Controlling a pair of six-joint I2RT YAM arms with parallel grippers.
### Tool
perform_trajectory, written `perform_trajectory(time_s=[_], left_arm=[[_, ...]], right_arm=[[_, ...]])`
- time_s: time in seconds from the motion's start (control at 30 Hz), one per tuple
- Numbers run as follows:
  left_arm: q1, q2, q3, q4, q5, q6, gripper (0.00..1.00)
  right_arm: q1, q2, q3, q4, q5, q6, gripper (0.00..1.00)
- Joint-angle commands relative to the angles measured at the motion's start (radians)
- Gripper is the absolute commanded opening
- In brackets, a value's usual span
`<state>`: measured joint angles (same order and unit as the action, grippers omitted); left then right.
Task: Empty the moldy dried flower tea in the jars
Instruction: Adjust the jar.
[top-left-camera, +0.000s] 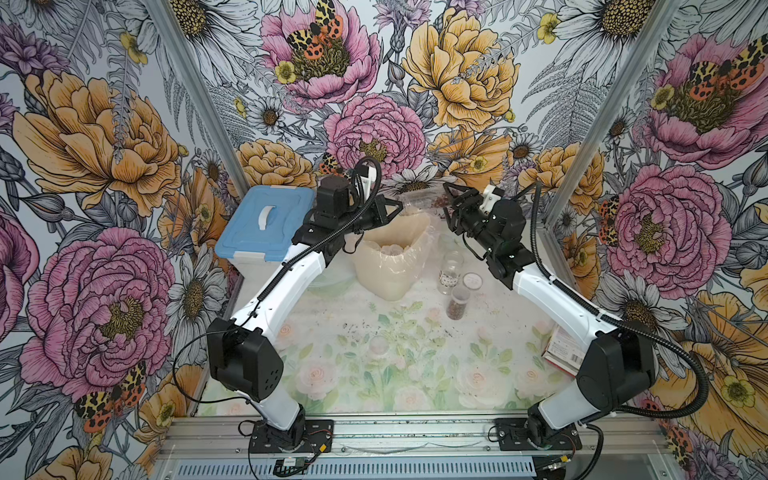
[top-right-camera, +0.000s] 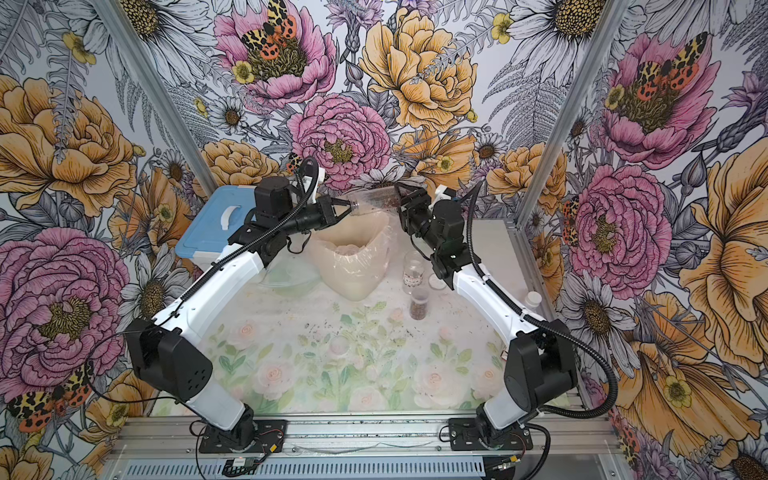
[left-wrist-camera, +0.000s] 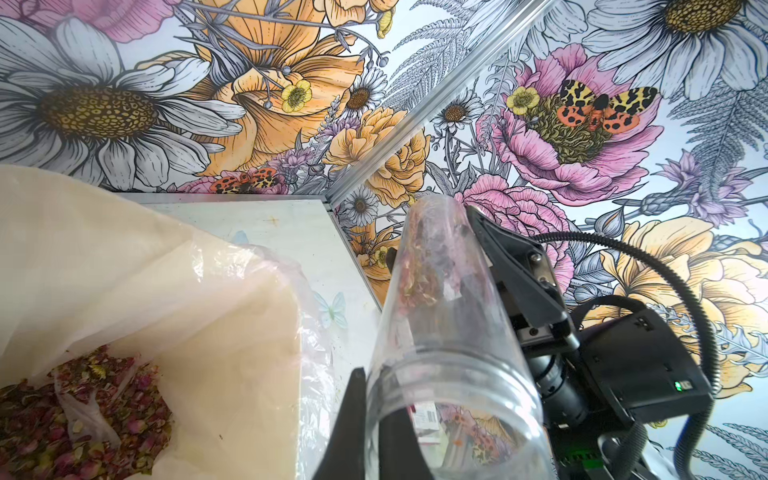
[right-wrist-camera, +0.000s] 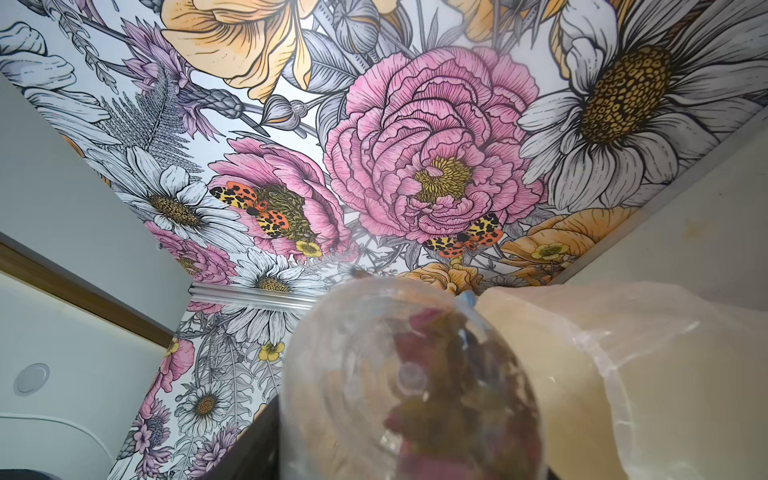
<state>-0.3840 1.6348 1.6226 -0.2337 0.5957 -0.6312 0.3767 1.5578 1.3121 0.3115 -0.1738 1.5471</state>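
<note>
Now our left gripper (top-right-camera: 348, 208) clamps the open rim of the jar (top-right-camera: 372, 200) above the bag (top-right-camera: 353, 266) near the bench's (top-right-camera: 332, 374) far edge, tea (top-right-camera: 388, 202) at its closed end, where we cannot tell whether our right gripper (top-right-camera: 400, 200) grasps it.

held jar (right-wrist-camera: 411, 386): blurred, cut by frame edge | carton (top-left-camera: 561, 351): half behind right arm (top-left-camera: 552, 291) | labelled jar (top-left-camera: 449, 272) print: unreadable

Blue-lid box (top-left-camera: 245, 243), bin w/ liner (top-left-camera: 386, 278), carton (top-left-camera: 562, 349)
</note>
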Motion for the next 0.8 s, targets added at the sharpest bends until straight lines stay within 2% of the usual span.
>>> perform_trajectory(time_s=[0.0, 0.2, 0.33, 0.5, 0.63, 0.77], left_arm=[[-0.009, 0.018, -0.013, 0.037, 0.025, -0.012, 0.00], [-0.009, 0.025, -0.014, 0.036, 0.022, -0.015, 0.00], [-0.010, 0.029, -0.010, 0.029, 0.020, -0.014, 0.00], [0.000, 0.017, -0.012, 0.016, 0.003, -0.007, 0.24], [0.026, -0.026, -0.035, 0.014, -0.017, 0.000, 0.37], [0.058, -0.110, -0.096, 0.007, -0.087, 0.032, 0.51]], right_arm=[[0.011, 0.007, -0.006, 0.052, 0.048, 0.021, 0.62], [0.017, 0.002, -0.047, 0.097, 0.093, 0.064, 0.50], [0.019, 0.009, -0.062, 0.115, 0.110, 0.091, 0.46], [0.022, 0.004, -0.077, 0.118, 0.150, 0.096, 0.41], [0.021, 0.000, -0.081, 0.112, 0.176, 0.081, 0.39], [0.021, 0.017, -0.034, 0.054, 0.177, -0.015, 0.39]])
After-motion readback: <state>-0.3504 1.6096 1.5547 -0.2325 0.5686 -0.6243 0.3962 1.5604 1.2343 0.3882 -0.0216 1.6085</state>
